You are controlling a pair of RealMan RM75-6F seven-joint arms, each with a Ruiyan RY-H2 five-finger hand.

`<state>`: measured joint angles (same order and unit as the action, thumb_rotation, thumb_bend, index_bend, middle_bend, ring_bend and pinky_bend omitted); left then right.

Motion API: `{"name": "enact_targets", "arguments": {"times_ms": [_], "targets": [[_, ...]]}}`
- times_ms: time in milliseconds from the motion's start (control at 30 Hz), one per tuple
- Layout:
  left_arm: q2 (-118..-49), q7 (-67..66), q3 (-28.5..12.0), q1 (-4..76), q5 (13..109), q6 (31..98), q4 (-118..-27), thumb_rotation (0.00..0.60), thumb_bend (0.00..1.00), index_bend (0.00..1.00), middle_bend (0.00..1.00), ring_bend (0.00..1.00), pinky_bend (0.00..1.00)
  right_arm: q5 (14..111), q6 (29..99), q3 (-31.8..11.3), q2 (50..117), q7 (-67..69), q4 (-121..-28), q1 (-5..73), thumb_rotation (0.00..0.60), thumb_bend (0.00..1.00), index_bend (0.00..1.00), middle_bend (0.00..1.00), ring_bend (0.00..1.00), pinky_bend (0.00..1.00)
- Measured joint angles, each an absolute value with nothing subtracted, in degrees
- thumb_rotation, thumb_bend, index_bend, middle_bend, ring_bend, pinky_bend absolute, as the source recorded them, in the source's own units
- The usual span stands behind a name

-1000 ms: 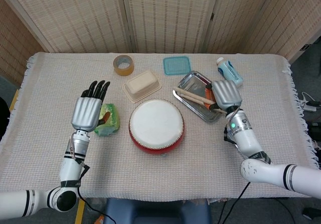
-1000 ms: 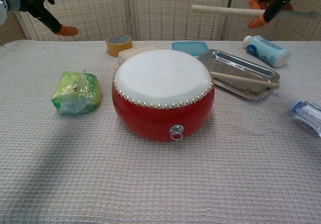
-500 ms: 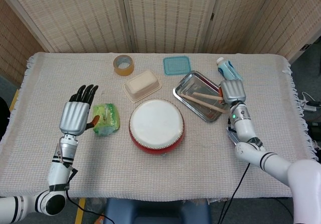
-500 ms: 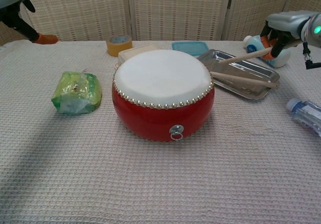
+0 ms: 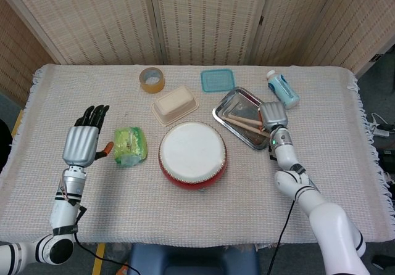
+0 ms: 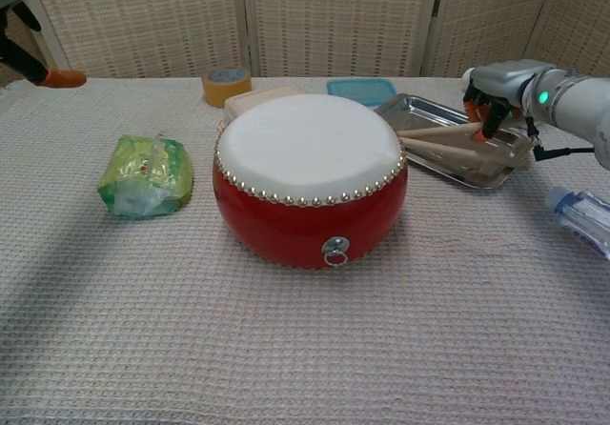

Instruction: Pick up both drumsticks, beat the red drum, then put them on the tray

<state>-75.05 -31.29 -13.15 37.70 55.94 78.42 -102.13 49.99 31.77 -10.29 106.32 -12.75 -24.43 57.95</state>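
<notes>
On tray, right of red drum: both drumsticks lying side by side. My right robot hand low over tray's right edge, fingers curled down at stick ends; grasping or released, cannot tell. My left robot hand raised at counter's left side, fingers spread, holding nothing, green packet just beside. Behind drum: tape roll, beige box, teal lid, bottle.

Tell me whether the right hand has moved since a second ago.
Yes. The right hand came down from high above the tray and now sits low over it, at the drumsticks.
</notes>
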Motion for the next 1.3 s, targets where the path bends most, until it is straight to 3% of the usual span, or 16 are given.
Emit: {"name": "enact_targets", "arguments": {"times_ms": [67,167,467,767,933,1000,1100,1300], "targets": [[-74.88,-31.02,-13.21,37.45,55.95,78.14,-101.87,0.6,0.3,0.0,0.06,0.03,0.25,50.52,30.14,-11.19,107.38,-12.3,-22.5,58.5,0.6,0.21,0.22,0.37,0.26,0.49],[-74.69,-30.66,-13.39,37.19,56.06,77.88,-101.73,0.6,0.3,0.0,0.06,0.03,0.25,51.27,28.75,-12.72,108.19,-11.82,-20.96,59.04,0.6,0.21,0.17,0.34,0.24,0.49],[-73.67,-29.67,-14.1,36.55,57.09,77.57,-102.38,0.6,0.3,0.0,0.06,0.03,0.25,52.91,31.3,-14.49,104.36,-11.34,-27.02,57.75,0.6,0.2,0.15,0.32,0.22,0.47],[-70.54,-25.01,-14.65,34.47,57.13,76.68,-103.47,0.6,0.3,0.0,0.08,0.04,0.25,53.95,40.42,-15.09,89.41,-12.97,-53.76,51.45,0.6,0.2,0.15,0.32,0.21,0.45],[-67.86,-19.97,-14.27,32.34,57.6,75.38,-104.14,0.6,0.3,0.0,0.08,0.04,0.23,55.59,48.07,-14.55,76.27,-13.05,-73.77,44.57,0.6,0.2,0.13,0.2,0.03,0.24],[-66.27,-17.94,-13.49,30.79,58.63,75.09,-104.22,0.6,0.3,0.0,0.08,0.04,0.22,57.86,51.93,-13.87,70.2,-11.48,-80.62,40.49,0.6,0.2,0.09,0.17,0.01,0.21],[-65.36,-15.71,-12.18,28.44,60.56,75.73,-103.93,0.6,0.3,0.0,0.08,0.04,0.22,63.26,58.37,-12.36,63.98,-7.46,-86.27,34.52,0.6,0.2,0.03,0.14,0.0,0.17],[-64.99,-12.22,-9.57,23.85,64.23,79.21,-102.8,0.6,0.3,0.0,0.08,0.04,0.21,75.25,71.13,-8.01,59.59,1.06,-90.11,24.3,0.6,0.2,0.0,0.1,0.0,0.11]]}}
